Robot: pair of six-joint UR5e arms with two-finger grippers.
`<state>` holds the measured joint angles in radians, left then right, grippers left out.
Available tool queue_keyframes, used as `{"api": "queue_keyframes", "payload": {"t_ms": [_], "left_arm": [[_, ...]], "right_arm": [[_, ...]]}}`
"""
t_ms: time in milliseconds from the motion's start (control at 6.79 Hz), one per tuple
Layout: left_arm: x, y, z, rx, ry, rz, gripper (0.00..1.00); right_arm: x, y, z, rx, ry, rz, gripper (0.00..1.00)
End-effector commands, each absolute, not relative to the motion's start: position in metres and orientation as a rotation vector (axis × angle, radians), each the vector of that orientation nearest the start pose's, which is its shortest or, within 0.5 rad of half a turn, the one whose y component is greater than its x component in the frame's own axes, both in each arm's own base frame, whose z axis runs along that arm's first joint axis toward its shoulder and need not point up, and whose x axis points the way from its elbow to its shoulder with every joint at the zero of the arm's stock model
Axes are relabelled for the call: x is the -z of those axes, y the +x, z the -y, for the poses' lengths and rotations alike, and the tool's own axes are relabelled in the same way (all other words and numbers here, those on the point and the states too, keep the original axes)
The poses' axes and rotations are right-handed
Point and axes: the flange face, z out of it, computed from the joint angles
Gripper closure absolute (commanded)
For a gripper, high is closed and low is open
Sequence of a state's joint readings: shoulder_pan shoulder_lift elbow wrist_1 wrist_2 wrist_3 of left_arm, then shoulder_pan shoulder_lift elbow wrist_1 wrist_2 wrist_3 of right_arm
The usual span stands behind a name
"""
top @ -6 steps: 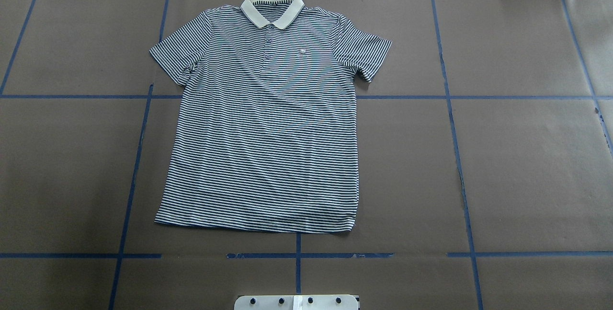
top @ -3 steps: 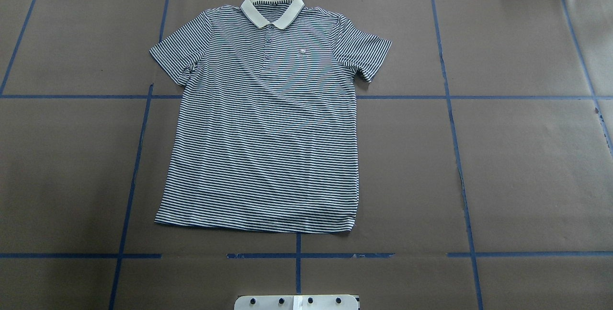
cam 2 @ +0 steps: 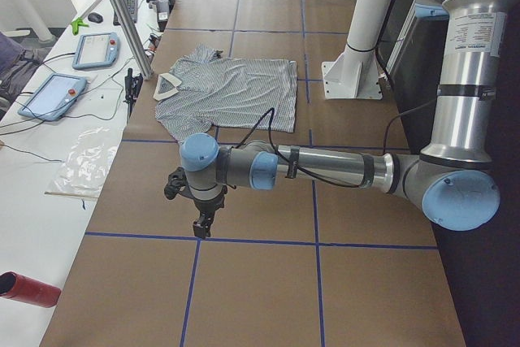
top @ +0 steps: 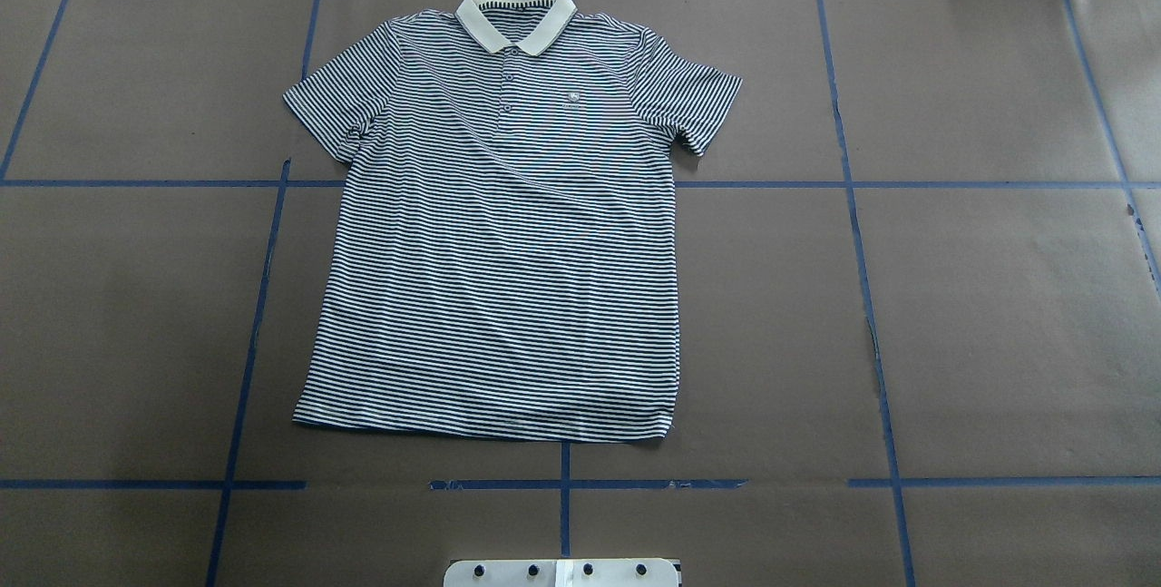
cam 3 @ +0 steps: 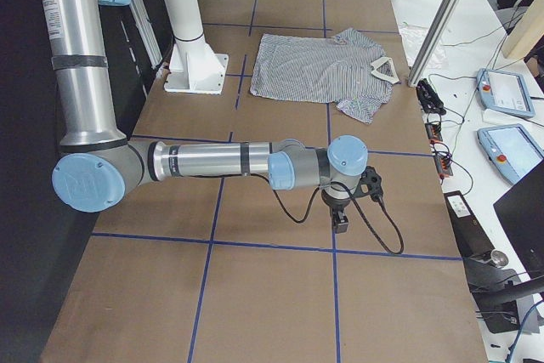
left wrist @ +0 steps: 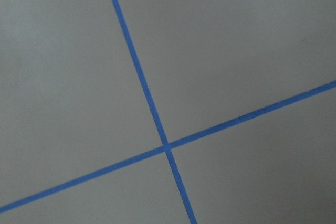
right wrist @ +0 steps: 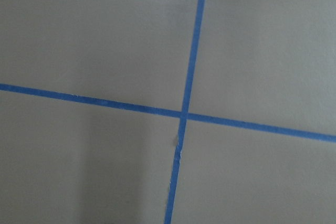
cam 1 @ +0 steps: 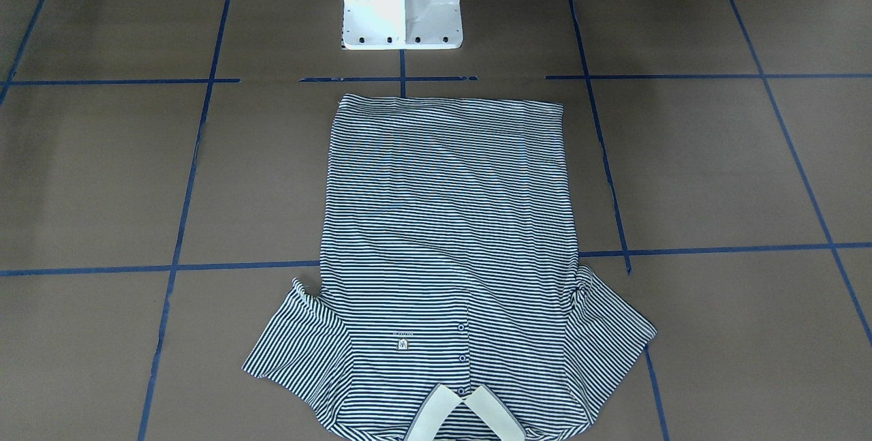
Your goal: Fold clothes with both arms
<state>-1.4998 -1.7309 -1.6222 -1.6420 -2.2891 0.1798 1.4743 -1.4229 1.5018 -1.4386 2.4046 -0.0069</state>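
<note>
Still flat, same pos.: shirt [top: 494, 233]

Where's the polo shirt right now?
Overhead view: polo shirt lies flat, slightly left of centre, collar at the far edge, hem toward the white pedestal base.

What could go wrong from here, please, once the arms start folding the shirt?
1. The shirt lies flat on the paper cover, so a grasp might pinch only its top layer, or snag the paper.
2. The sleeve on the robot's right is creased near the armpit; a fold could trap that wrinkle.
3. The left gripper and right gripper hang far off to either side, so uneven arrivals could skew the fold.
</note>
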Motion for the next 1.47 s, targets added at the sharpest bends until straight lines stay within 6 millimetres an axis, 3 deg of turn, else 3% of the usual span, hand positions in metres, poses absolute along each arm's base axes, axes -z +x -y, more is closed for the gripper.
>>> {"api": "queue_keyframes", "payload": {"t_ms": [0, 147, 294, 442, 589, 736, 883, 1325], "left_arm": [[-0.52, 0.02, 0.59, -0.308, 0.324, -0.732, 0.0], [-0.5, 0.041, 0.593, -0.3, 0.419, -0.754, 0.0], [-0.505, 0.051, 0.601, -0.298, 0.479, -0.777, 0.0], [-0.51, 0.055, 0.604, -0.313, 0.53, -0.785, 0.0], [-0.513, 0.056, 0.605, -0.319, 0.546, -0.788, 0.0], [-0.506, 0.057, 0.609, -0.294, 0.543, -0.796, 0.0], [-0.491, 0.057, 0.614, -0.253, 0.547, -0.812, 0.0], [-0.486, 0.058, 0.614, -0.245, 0.549, -0.818, 0.0]], "right_arm": [[-0.548, -0.114, 0.649, 0.138, 0.182, 0.893, 0.0], [-0.514, -0.175, 0.684, 0.085, 0.195, 0.931, 0.0], [-0.473, -0.231, 0.701, 0.072, 0.278, 0.902, 0.0], [-0.419, -0.294, 0.707, 0.008, 0.276, 0.916, 0.01], [-0.38, -0.344, 0.704, -0.03, 0.308, 0.917, 0.04], [-0.386, -0.382, 0.704, -0.013, 0.376, 0.894, 0.04], [-0.4, -0.407, 0.714, 0.001, 0.403, 0.899, 0.06], [-0.405, -0.448, 0.715, 0.01, 0.4, 0.848, 0.19]]}}
